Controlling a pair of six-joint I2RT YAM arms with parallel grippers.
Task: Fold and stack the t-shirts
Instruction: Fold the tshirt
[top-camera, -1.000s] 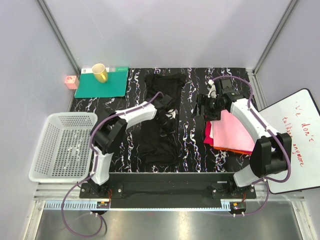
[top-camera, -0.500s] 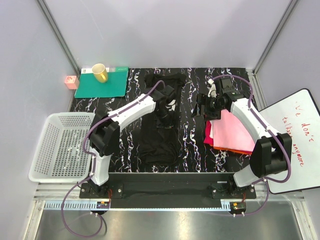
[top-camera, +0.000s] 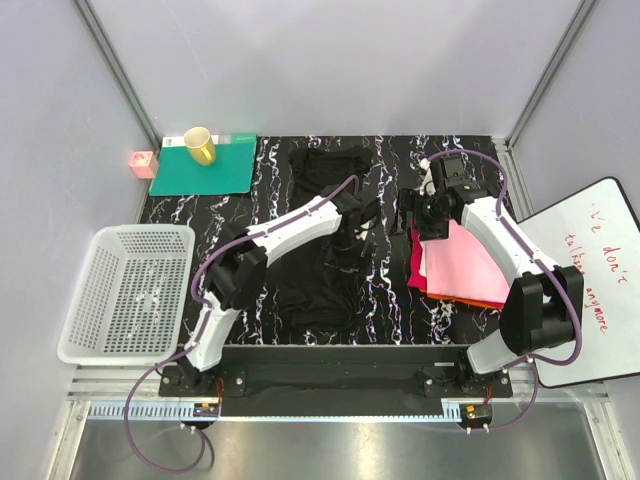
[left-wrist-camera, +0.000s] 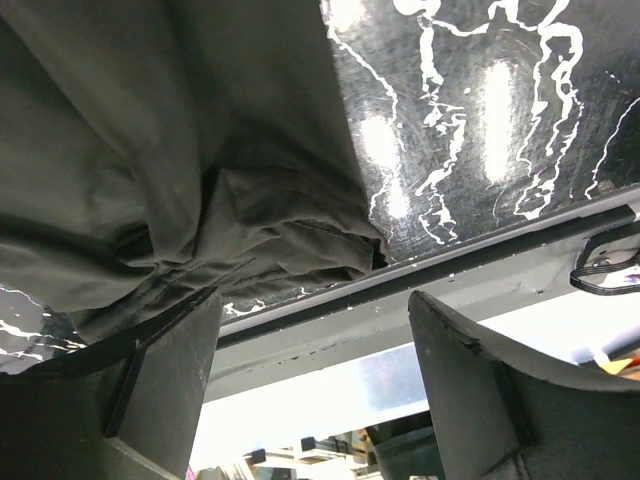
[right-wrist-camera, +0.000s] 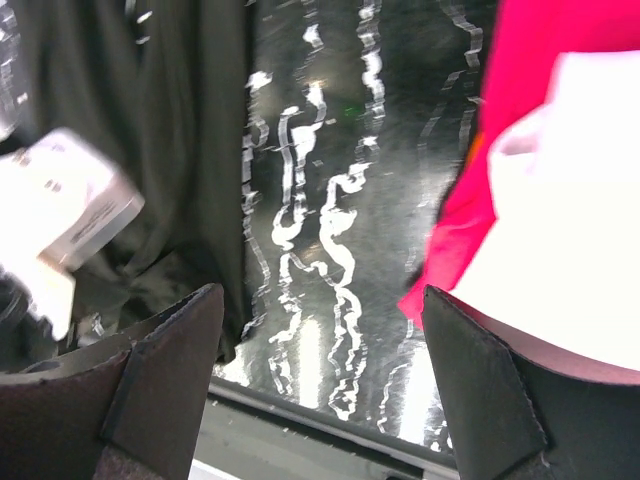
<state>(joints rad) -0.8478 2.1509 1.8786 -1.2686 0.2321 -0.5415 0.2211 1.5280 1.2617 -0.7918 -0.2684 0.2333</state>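
Black t-shirt (top-camera: 318, 280) flat at frame centre on marbled tabletop (top-camera: 392, 292). Left gripper (top-camera: 363, 214) over its right edge, jaws apart, empty. Right gripper (top-camera: 417, 215) jaws wide, empty, at upper-left corner of folded pink/red/orange stack (top-camera: 465, 265), frame right.

Bright spots shine on the table (left-wrist-camera: 500, 110) past the left claw (left-wrist-camera: 315, 310); by the right claw (right-wrist-camera: 320, 300) it looks smeary, maybe.
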